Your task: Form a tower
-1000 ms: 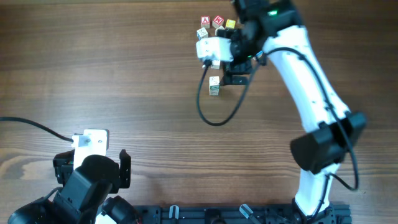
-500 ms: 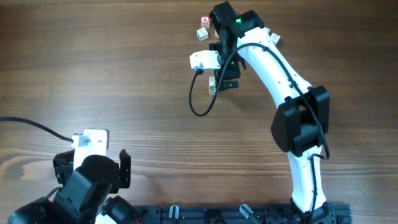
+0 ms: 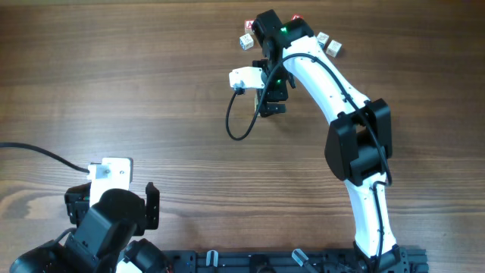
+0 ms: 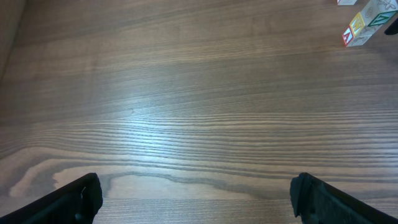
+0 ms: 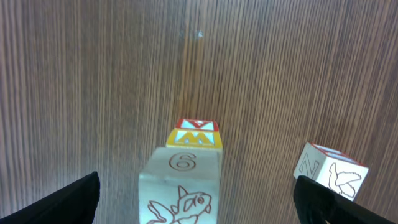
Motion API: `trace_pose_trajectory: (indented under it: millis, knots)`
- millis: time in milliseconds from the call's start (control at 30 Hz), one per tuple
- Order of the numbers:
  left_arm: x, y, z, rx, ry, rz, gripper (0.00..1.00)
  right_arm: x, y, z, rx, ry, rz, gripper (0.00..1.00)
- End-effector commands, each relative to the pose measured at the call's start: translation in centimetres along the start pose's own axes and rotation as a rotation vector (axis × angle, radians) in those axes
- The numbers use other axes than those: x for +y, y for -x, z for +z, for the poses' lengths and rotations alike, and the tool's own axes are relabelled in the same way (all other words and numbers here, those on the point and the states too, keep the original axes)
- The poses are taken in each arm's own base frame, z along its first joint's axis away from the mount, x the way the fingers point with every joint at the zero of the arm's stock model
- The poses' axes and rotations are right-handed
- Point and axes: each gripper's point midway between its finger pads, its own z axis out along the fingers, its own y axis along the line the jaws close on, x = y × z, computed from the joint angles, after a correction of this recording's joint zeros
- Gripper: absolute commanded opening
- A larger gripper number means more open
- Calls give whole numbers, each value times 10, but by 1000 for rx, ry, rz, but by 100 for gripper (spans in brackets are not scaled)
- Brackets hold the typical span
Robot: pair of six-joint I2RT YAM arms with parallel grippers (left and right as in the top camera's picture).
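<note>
Currently reaches the right arm out to the far side of the table [image 3: 151,91], wrist bent downward. Holds the right gripper [image 5: 196,198] spread as wide as it goes, gripping nothing. Straddles the tower [image 5: 186,168] with those fingers [image 5: 71,205]: one on each side, well clear of the cubes and touching neither side. Shows, from the right wrist, a pale top cube with a 6 and a fish outline, a yellow M face lower down and a red edge past that. Has one loose cube [image 5: 329,171], marked N, near on the right and apart from the column. Hides the tower from overhead beneath the wrist. Parks the left gripper [image 4: 196,200] at the near left corner, equally wide open and empty, above the wood grain. Catches a few more loose cubes [image 3: 328,43] beyond the right arm, toward the far edge.
</note>
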Motion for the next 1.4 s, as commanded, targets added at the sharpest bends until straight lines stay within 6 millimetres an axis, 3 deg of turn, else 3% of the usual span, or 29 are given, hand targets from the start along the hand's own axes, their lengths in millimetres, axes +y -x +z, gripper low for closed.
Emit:
trace_pose_trajectory:
  millis: [0, 500, 733, 1033, 1167, 1367]
  knots:
    - [0, 0, 0, -2, -3, -14, 100, 6, 7, 11, -34, 41, 12, 100]
    - [0, 0, 0, -2, -3, -15, 100, 4, 5, 22, -30, 52, 16, 98]
    - [0, 0, 0, -3, -3, -14, 100, 9, -14, 50, 43, 67, 21, 91]
    - [0, 0, 0, -2, -3, -14, 100, 0, -15, 47, 71, 16, 32, 91]
    - [0, 0, 0, -2, -3, -15, 100, -2, -11, 44, 67, 5, 26, 84]
    - [0, 0, 0, -3, -3, -14, 100, -2, -11, 44, 66, 4, 24, 67]
